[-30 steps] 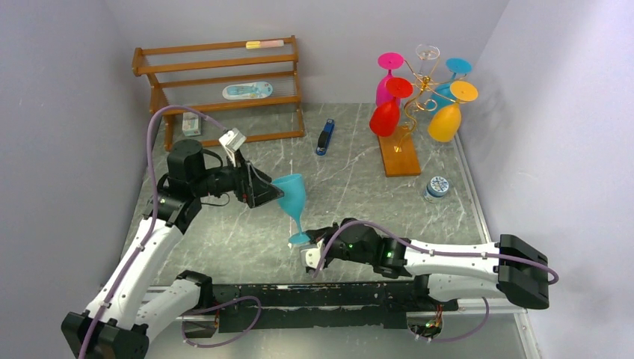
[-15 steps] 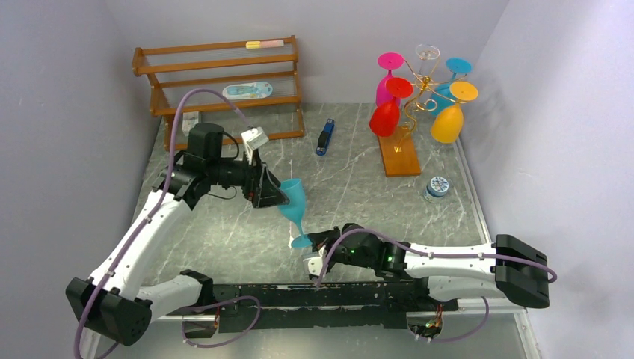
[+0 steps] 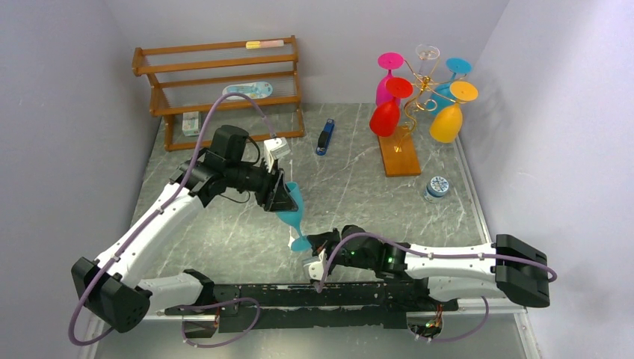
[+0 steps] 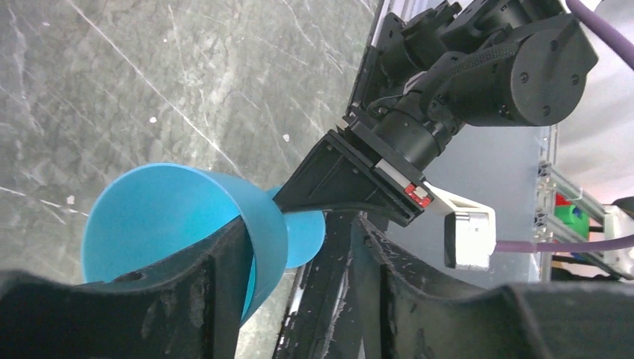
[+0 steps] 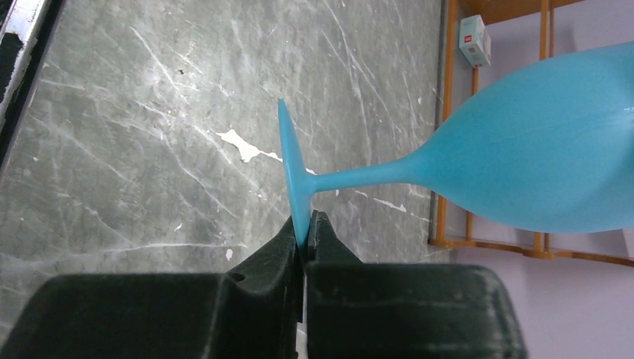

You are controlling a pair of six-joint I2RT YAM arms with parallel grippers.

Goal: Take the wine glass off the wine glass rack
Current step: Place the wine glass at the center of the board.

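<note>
Turquoise wine glass aloft, tilted bowl-up, gold wire wine glass rack well apart, far right

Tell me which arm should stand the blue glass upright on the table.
Left, probably. The left gripper is at the bowl of the blue glass, so its foot could go down first. The right gripper pinches the foot's edge, in the way.

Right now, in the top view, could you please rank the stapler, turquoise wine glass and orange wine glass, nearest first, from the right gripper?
1. turquoise wine glass, foot in the right gripper
2. blue stapler, mid-table behind
3. orange wine glass, on the rack, far right
</note>
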